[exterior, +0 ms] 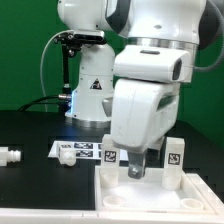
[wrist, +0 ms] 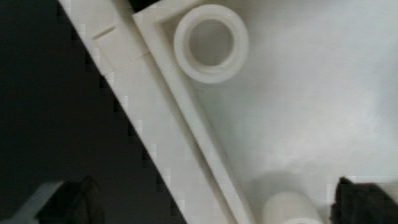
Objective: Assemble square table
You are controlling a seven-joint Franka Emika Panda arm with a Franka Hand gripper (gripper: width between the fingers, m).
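Note:
The white square tabletop (exterior: 165, 200) lies at the exterior view's lower right. In the wrist view its flat face (wrist: 302, 120) and raised edge (wrist: 151, 110) run diagonally, with a round corner socket (wrist: 210, 45) beyond. My gripper (exterior: 137, 170) hovers over the tabletop's far side. Its jaws (wrist: 214, 205) stand wide apart above the panel's edge, holding nothing. A second rounded white bump (wrist: 285, 205) sits just inside one dark finger (wrist: 365, 200). Two tagged white legs stand upright by the tabletop's far side, one beside the gripper (exterior: 111, 152) and one to the right (exterior: 175, 152).
The marker board (exterior: 78, 150) lies flat on the black table left of the tabletop. A small white peg-like part (exterior: 10, 156) lies at the exterior view's far left. The robot's base (exterior: 90, 95) stands behind, in front of a green backdrop.

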